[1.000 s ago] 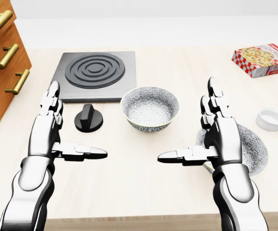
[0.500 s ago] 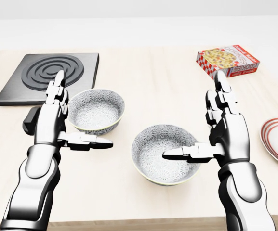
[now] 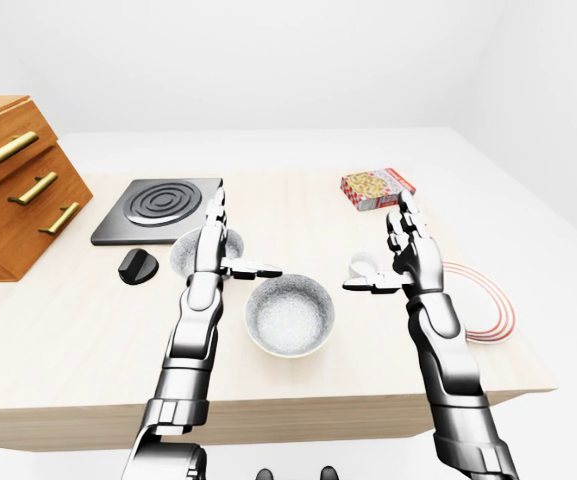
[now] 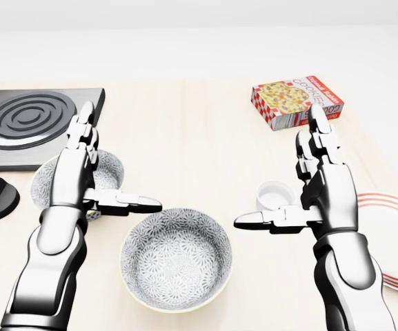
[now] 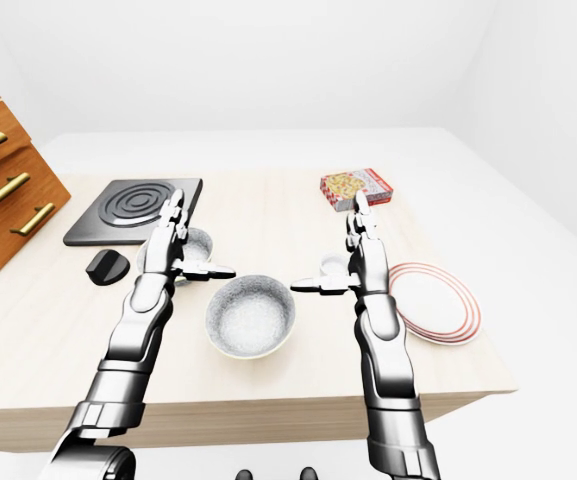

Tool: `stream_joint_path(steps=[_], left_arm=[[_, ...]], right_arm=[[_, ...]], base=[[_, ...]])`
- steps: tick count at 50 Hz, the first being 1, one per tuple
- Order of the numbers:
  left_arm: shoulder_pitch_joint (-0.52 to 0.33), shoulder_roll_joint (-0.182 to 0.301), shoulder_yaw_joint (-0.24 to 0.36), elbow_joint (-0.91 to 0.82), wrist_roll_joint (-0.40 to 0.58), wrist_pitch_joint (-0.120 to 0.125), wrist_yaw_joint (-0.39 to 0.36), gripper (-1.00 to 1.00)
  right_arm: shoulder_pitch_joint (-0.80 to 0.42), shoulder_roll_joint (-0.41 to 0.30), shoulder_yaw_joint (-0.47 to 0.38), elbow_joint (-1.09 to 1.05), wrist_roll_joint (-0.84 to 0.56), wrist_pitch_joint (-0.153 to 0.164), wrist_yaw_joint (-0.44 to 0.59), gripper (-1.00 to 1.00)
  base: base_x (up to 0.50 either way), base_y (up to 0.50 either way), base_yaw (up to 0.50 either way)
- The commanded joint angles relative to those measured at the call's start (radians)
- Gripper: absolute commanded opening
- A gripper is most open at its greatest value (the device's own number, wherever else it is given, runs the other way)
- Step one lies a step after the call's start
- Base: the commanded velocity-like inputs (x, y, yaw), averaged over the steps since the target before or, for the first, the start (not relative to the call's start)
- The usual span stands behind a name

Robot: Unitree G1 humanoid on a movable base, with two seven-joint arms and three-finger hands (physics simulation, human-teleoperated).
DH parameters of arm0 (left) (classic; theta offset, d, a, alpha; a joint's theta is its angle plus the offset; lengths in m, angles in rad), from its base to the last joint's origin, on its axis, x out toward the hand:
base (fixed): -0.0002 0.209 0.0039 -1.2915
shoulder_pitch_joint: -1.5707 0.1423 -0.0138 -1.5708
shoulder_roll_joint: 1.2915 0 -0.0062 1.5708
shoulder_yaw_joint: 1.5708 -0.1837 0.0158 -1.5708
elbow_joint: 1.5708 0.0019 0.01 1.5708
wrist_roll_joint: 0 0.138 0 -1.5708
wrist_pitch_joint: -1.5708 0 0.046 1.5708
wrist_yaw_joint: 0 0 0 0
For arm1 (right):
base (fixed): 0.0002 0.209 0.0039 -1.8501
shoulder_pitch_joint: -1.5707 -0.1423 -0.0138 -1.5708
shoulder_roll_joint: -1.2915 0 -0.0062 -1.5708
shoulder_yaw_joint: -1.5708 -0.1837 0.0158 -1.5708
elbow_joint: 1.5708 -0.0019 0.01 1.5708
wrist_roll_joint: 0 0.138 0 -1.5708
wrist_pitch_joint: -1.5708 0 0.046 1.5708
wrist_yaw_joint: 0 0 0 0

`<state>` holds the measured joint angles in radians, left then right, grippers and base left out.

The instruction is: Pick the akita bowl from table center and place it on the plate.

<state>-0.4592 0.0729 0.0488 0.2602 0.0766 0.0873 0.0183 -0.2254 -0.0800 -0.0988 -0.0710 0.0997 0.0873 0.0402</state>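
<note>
With the left hand [image 4: 74, 181] and right hand [image 4: 327, 192] both spread wide and empty either side of the nearer bowl [image 4: 176, 258], I'd worry about grabbing that patterned twin instead of the akita bowl [image 4: 110, 169] mid-table, half hidden by the left, or clipping the white ramekin [image 4: 274, 195] on the way to the plate [image 5: 438, 305].
</note>
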Motion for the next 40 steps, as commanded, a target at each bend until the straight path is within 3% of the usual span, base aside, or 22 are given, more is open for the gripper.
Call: stream_joint_path(steps=[1, 5, 10, 13, 14, 19, 25, 30, 31, 40], left_arm=[[0.000, 0.012, 0.008, 0.005, 0.005, 0.000, -0.001, 1.00], [-0.005, 0.024, 0.010, 0.022, 0.024, 0.000, 0.001, 1.00], [-0.073, 0.092, 0.012, 0.164, 0.169, -0.082, 0.035, 1.00], [-0.145, 0.159, -0.001, 0.333, 0.347, -0.167, 0.102, 1.00], [-0.163, 0.169, 0.003, 0.377, 0.382, -0.175, 0.117, 1.00], [-0.220, 0.214, -0.021, 0.553, 0.559, -0.175, 0.181, 1.00], [-0.266, 0.236, -0.052, 0.736, 0.701, -0.175, 0.275, 1.00], [-0.290, 0.225, -0.065, 0.842, 0.762, -0.175, 0.288, 1.00], [-0.294, 0.221, -0.090, 0.872, 0.803, -0.175, 0.307, 1.00], [-0.304, 0.201, -0.134, 0.944, 0.973, -0.175, 0.382, 1.00]], right_arm=[[-0.003, 0.001, 0.003, 0.011, -0.015, 0.000, 0.000, 1.00], [-0.004, 0.002, 0.003, 0.015, -0.015, 0.000, 0.001, 1.00], [-0.012, 0.001, 0.002, 0.025, -0.016, 0.000, 0.000, 1.00], [-0.016, 0.002, 0.004, 0.037, -0.017, 0.000, -0.001, 1.00], [-0.016, 0.002, 0.005, 0.039, -0.017, 0.000, -0.001, 1.00], [-0.010, 0.004, 0.009, 0.048, -0.022, 0.000, 0.000, 1.00], [0.012, 0.008, 0.014, 0.039, -0.027, 0.000, 0.005, 1.00], [0.018, 0.009, 0.012, 0.031, -0.028, 0.000, 0.009, 1.00], [0.020, 0.010, 0.012, 0.031, -0.028, 0.000, 0.010, 1.00], [0.025, 0.005, 0.003, 0.023, -0.024, 0.000, 0.012, 1.00]], base=[[0.00, 0.00, 0.00], [0.00, 0.00, 0.00], [0.00, 0.00, 0.00], [0.00, 0.00, 0.00], [0.00, 0.00, 0.00], [0.00, 0.00, 0.00], [0.00, 0.00, 0.00], [0.00, 0.00, 0.00], [0.00, 0.00, 0.00], [0.00, 0.00, 0.00]])
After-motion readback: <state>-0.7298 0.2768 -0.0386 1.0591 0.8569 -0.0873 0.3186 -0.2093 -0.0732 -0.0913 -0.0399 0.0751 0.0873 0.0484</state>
